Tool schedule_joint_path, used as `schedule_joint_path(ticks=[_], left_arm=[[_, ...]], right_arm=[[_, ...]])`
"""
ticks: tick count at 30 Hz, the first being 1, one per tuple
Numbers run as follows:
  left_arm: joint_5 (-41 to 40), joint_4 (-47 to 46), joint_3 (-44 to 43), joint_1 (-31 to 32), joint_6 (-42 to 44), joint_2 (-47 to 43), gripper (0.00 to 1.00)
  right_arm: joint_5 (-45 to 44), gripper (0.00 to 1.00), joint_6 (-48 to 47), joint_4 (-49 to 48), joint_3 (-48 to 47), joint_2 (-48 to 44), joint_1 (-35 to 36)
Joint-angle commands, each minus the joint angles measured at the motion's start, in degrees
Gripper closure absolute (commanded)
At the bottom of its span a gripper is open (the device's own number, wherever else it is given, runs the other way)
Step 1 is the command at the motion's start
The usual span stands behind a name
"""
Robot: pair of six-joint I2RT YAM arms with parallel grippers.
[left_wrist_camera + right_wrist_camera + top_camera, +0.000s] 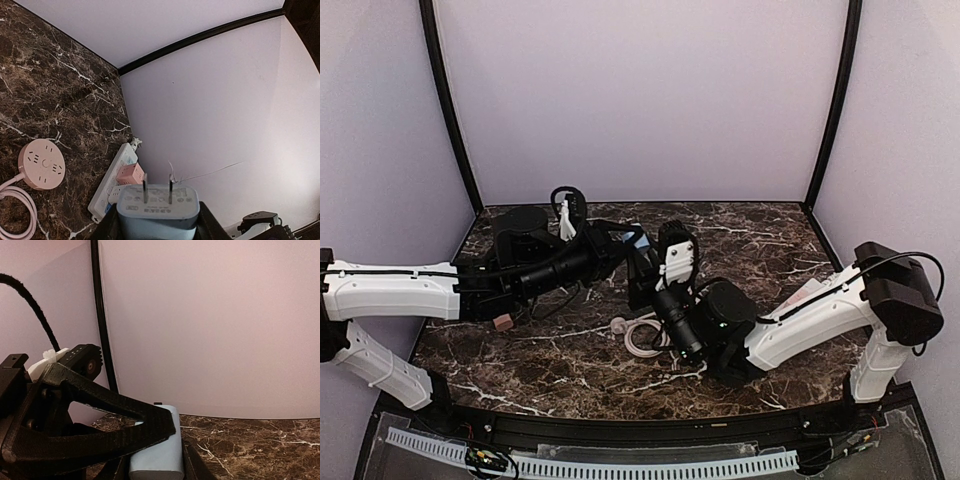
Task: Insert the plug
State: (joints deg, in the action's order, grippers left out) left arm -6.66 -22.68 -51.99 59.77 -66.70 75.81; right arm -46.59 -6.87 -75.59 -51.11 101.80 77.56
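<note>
Both my left pincer (158, 223) and right pincer (155, 467) clamp the blue plug (157, 210); I see its prongs bare, white power strip (111, 184) lying on the desk (50, 75) beyond.

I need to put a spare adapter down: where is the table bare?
Bare marble lies at the back right, between the right arm and the back wall, and near left, in front of the left arm. The middle is crowded: plug, pink socket, coiled cable.
</note>
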Motion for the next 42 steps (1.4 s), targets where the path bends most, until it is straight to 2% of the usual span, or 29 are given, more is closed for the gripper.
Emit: schedule_joint_path(ticks=[1,5,10,12,15,18,20,21,22,23,24,25,26,27,33,38,42], left_arm=[[1.15,-1.67,1.16,0.11,-0.04,-0.13,0.99],[0.8,-1.83,1.48,0.09,-0.08,-0.41,0.99],[0.68,-2.14,1.75,0.09,-0.1,-0.57,0.99],[0.76,-2.36,1.86,0.13,-0.14,-0.58,0.99],[0.77,-2.66,2.09,0.1,-0.3,-0.47,0.99],[0.89,-2.89,2.31,0.09,-0.46,-0.38,0.97],[0.94,-2.85,2.39,0.09,-0.34,-0.42,0.79],[0.9,-2.79,2.45,0.09,-0.31,-0.45,0.61],[0.73,-2.48,2.56,0.13,-0.3,-0.55,0.5],[0.23,-2.16,2.62,0.1,-0.26,-0.69,0.32],[-0.03,-1.51,2.8,0.14,-0.27,-1.02,0.24],[-0.46,-1.32,2.87,0.1,-0.12,-1.24,0.1],[-0.68,-0.92,3.08,0.09,-0.02,-1.62,0.05],[-0.98,-0.73,3.19,0.11,0.2,-1.8,0.02],[-2.5,0.75,4.52,0.09,2.51,-3.9,0.01],[-4.1,3.35,5.85,0.12,8.06,-6.45,0.01],[-6.16,5.35,7.36,0.09,12.58,-9.06,0.01]], right_arm=[[1.4,0.67,0.76,1.13,-2.22,1.03,0.14],[1.5,0.68,1.27,1.39,-2.05,0.81,0.13],[1.83,0.73,1.91,2.14,-2.14,0.9,0.06],[1.95,0.81,2.27,2.46,-2.22,0.99,0.1],[1.75,0.98,2.73,2.54,-2.13,1.05,0.09],[1.33,1.0,3.07,2.81,-2.13,1.13,0.07],[1.4,1.0,3.24,3.14,-2.02,0.89,0.09],[1.47,1.0,3.45,3.54,-1.98,0.63,0.09],[1.5,1.0,3.59,4.13,-1.9,0.36,0.07],[1.5,1.0,3.76,4.66,-1.77,-0.03,0.05],[1.53,1.0,3.91,5.19,-1.53,-0.52,0.05],[1.65,1.0,4.08,5.64,-1.23,-1.04,0.05],[1.79,1.0,4.25,6.38,-0.75,-1.59,0.05],[1.97,1.0,4.34,7.09,-0.44,-2.17,0.04],[5.08,1.0,6.29,16.27,1.7,-7.94,-0.95],[14.65,1.0,13.07,32.94,1.5,-16.21,-4.55],[20.86,1.0,15.09,44.48,0.63,-22.08,-7.62]])
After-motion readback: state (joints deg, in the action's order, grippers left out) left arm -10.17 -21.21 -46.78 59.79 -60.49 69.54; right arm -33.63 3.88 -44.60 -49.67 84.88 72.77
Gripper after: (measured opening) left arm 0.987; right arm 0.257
